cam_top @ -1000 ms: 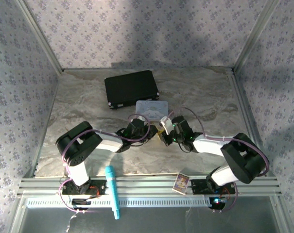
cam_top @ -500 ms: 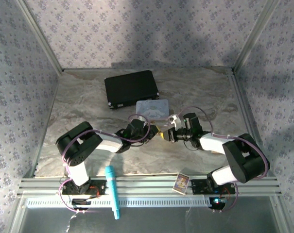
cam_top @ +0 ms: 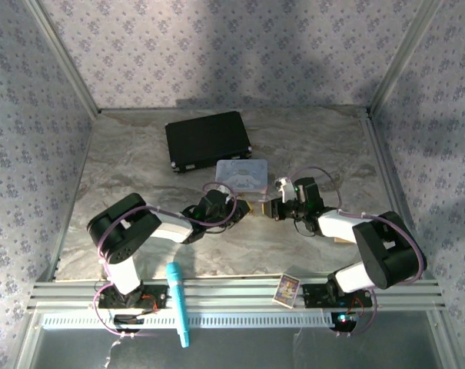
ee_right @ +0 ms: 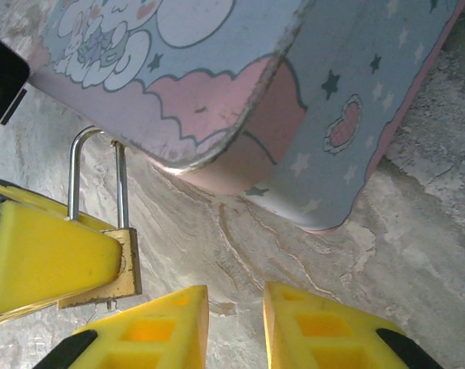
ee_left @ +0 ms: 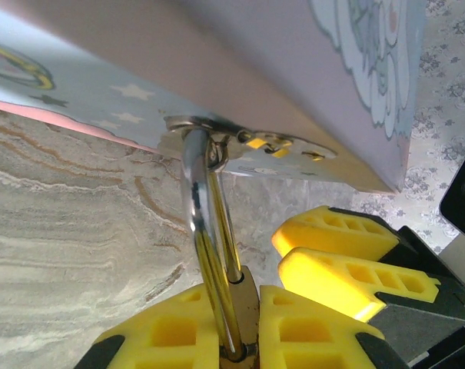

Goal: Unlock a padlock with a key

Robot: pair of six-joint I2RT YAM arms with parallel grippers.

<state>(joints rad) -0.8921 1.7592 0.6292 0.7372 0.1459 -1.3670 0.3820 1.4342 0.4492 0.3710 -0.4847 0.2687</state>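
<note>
Where the two arms meet at mid-table, the top external view places the left gripper (cam_top: 244,207) and right gripper (cam_top: 277,207) tip to tip, just in front of the pastel tin box (cam_top: 241,173). The padlock (cam_top: 256,205) shows as a small brass speck between them. A black case (cam_top: 207,140) lies farther back on the marble table (cam_top: 124,169).

Left wrist view: the left gripper's yellow fingers (ee_left: 163,334) are pinched on the padlock's brass body. The silvery shackle (ee_left: 205,223) rises from them to the metal hasp (ee_left: 240,142) on the tin's lower edge. The right gripper's fingers sit just beside, to the right.

Right wrist view: the right gripper's fingers (ee_right: 324,327) stand parted, with bare table between them, close below the padlock body. One left finger presses the body's side. The shackle stands against the tin's wall.
</note>
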